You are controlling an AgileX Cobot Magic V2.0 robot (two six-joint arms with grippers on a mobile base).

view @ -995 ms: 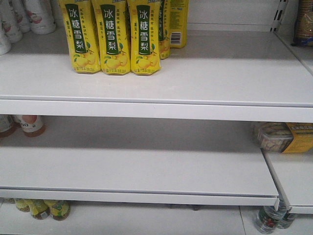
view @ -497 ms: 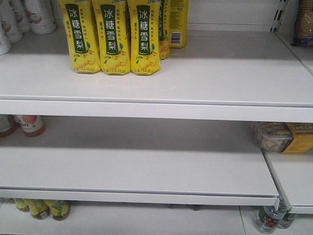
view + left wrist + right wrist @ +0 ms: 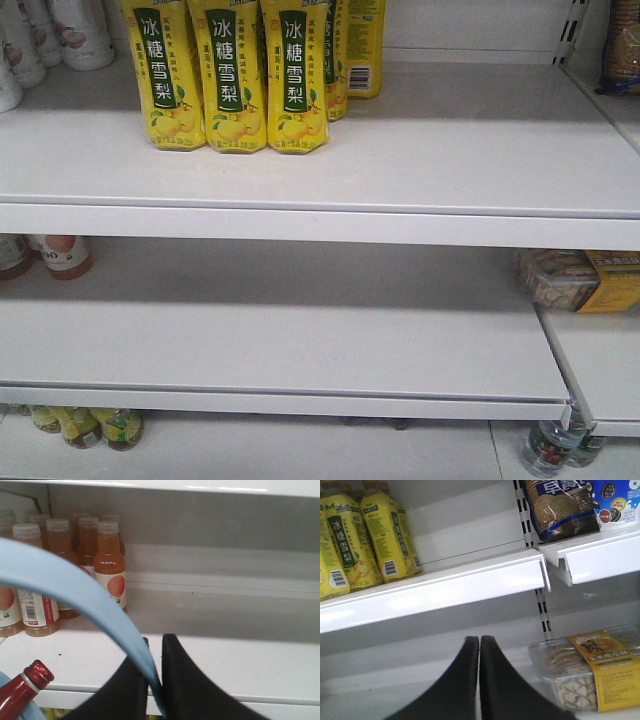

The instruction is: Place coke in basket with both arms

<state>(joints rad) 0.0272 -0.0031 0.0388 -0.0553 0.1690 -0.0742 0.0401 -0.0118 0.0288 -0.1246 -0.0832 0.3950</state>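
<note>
1. The left gripper point(image 3: 156, 647) is clamped on the basket handle point(image 3: 75, 587); the pale blue strap passes between its two black fingers.
2. The right gripper point(image 3: 479, 641) has its fingers pressed together with nothing between them. It points at the gap between two shelves.
3. Change: across the last second the front view is nearly identical. The snack tub point(image 3: 580, 280) at the right edge stays in place. Judgement: the rig is almost at rest and no reach is under way.
4. The coke point(image 3: 20, 692) shows at the lower left of the left wrist view, red cap up and tilted. It lies beside a pale blue patch that I take for the basket point(image 3: 32, 711). Judgement: the bottle appears to be in already, so the task is near its end.
5. Materials: the handle is smooth, matte plastic, a broad curved band. The coke's cap is ribbed and its red label glossy.
6. The orange drink bottles point(image 3: 109, 565) are clear plastic with white caps. The yellow bottles point(image 3: 230, 75) wear shiny printed sleeves. The shelf point(image 3: 420, 150) is flat white painted metal.
</note>
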